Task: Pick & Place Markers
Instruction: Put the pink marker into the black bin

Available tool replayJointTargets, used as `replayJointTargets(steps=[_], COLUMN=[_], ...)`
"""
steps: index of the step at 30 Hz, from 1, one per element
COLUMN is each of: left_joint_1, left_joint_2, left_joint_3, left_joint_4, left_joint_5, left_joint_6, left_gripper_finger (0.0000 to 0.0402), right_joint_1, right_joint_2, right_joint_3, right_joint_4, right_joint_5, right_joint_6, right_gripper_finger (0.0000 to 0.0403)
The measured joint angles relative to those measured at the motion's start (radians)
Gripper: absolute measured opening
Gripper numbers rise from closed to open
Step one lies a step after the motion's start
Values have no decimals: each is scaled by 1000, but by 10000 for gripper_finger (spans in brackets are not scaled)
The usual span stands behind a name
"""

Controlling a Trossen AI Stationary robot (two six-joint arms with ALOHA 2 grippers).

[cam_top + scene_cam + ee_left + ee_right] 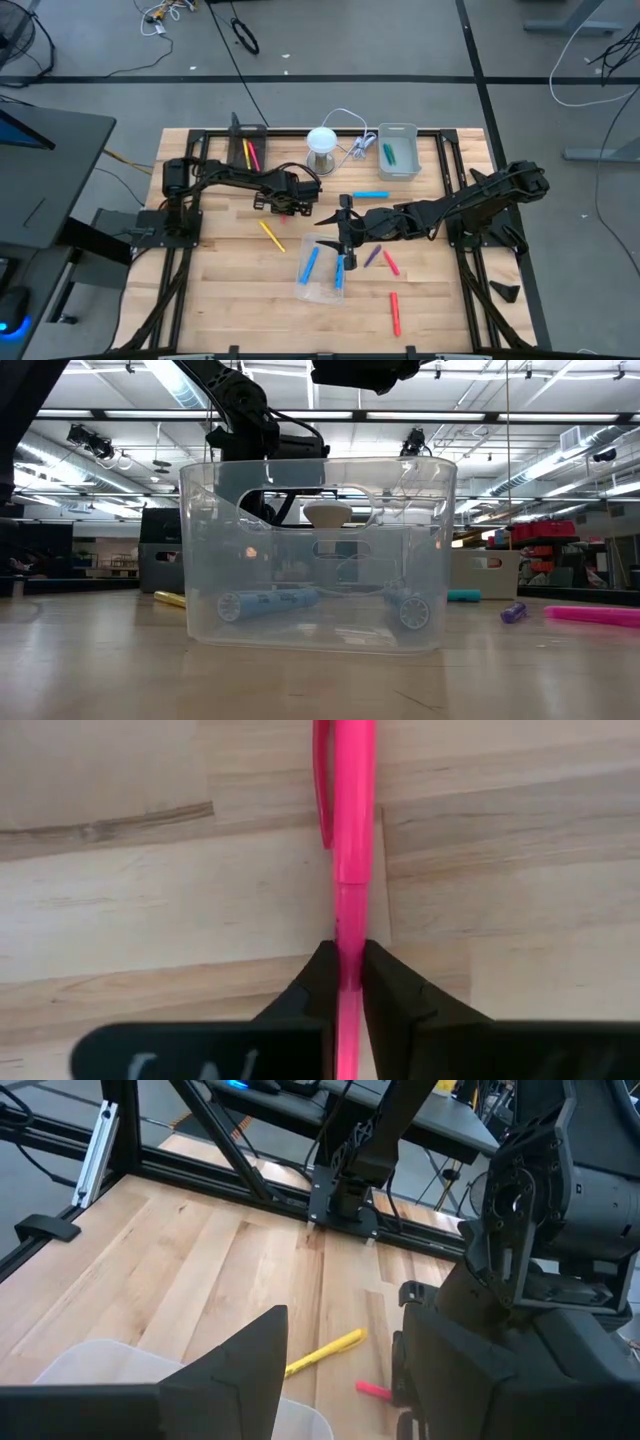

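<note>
Pale wood planks make up the tabletop [220, 280], framed by dark metal rails. From above, the left hand [283, 208] sits left of centre, clenched on a pink marker [283, 212] lying on the wood. The right hand [340, 232] hovers near the middle with its fingers half open, over the far end of a clear plastic tray [320, 282] that holds two blue markers [309, 262]. A yellow marker [272, 236] lies just in front of the left hand; purple [372, 257], pink and red [395, 313] markers are scattered toward the right near corner, with bare wood around them. A grey bin [398, 150] stands by the far edge.

At table height, the tray [320, 550] is a see-through, round-cornered box with a handle slot, and the blue markers [265, 603] lie on its floor.

Past the left wrist, two dark tapered fingers [318, 985] pinch the smooth pink marker [352, 820] flat on the planks.

Past the right wrist, broad dark fingers [240, 1370] stand apart above the tray's rim [90, 1365]; the yellow marker [325, 1352] rests on open wood beyond.
</note>
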Motion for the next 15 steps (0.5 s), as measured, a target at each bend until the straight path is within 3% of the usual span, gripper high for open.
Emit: replayJointTargets(steps=[8,15], left_joint_1=[4,42], left_joint_2=[-88,-170], left_joint_3=[-2,-2], left_joint_4=[-105,-186], left_joint_5=[51,34], left_joint_6=[37,58], left_gripper_finger=[26,26], right_joint_1=[0,0], right_joint_2=[0,0], right_joint_3=[0,0], right_joint_4=[7,28], right_joint_5=[1,2], right_joint_6=[-19,-20], right_gripper_finger=[204,204])
